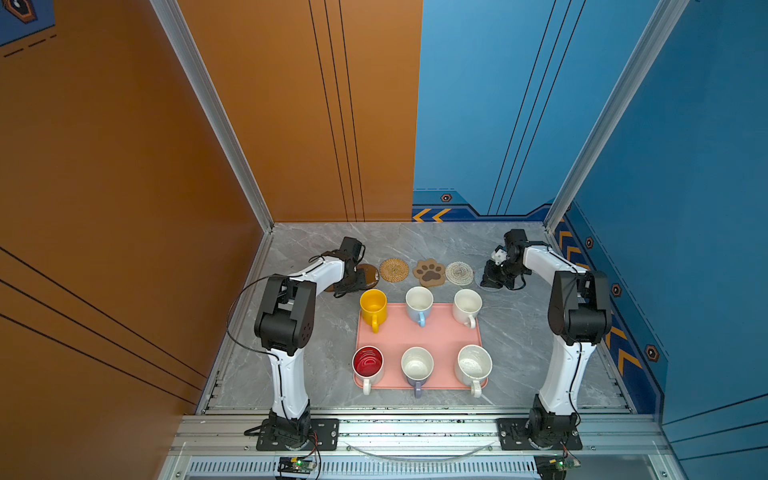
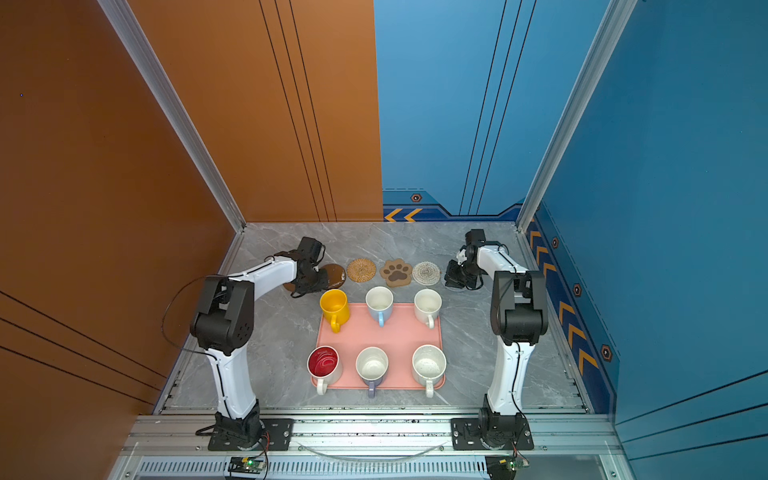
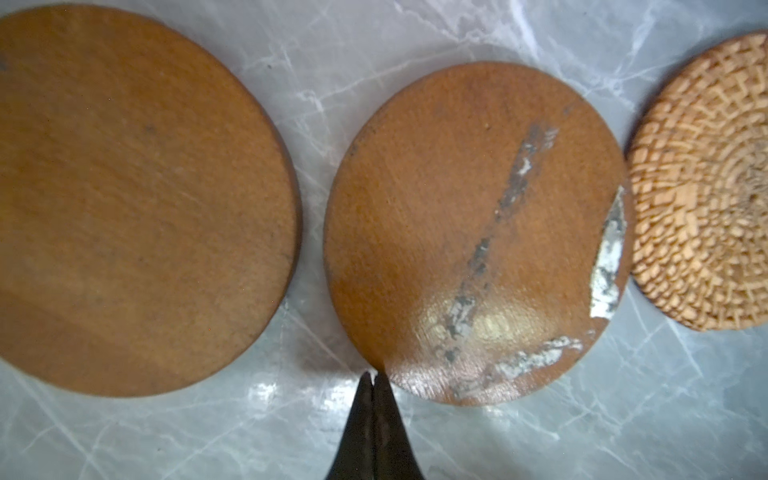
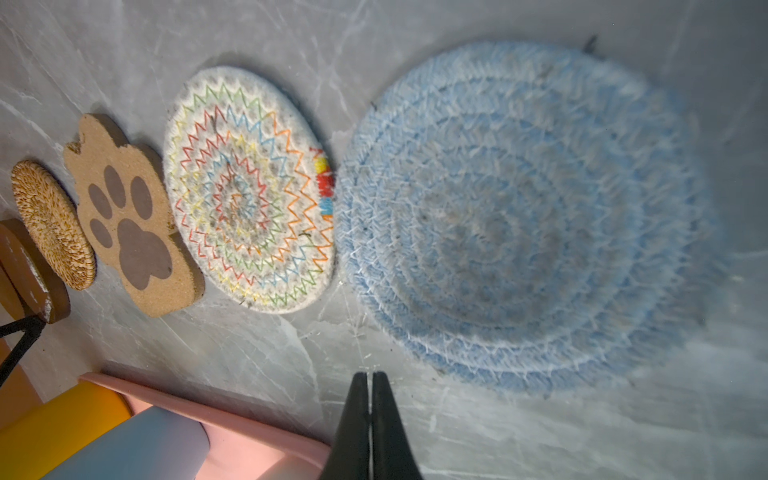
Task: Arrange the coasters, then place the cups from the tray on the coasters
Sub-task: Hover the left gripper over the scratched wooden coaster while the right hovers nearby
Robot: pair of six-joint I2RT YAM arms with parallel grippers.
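Closed end effector (image 3: 372,376) beside scuffed disc (image 3: 478,232)

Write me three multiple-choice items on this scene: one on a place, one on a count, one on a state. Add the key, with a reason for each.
1. The paw-shaped coaster lies:
A. on top of a mug
B. between the tan woven coaster and the cream woven coaster
C. at one end of the row

2. How many cups stand on the tray?
A. two
B. four
C. six

3. The right gripper is:
A. shut and empty
B. wide open
C. shut on a mug handle

Key:
1 B, in both top views it sits mid-row between those two.
2 C, there are two rows of three.
3 A, the right wrist view shows its jaws together with nothing between them.
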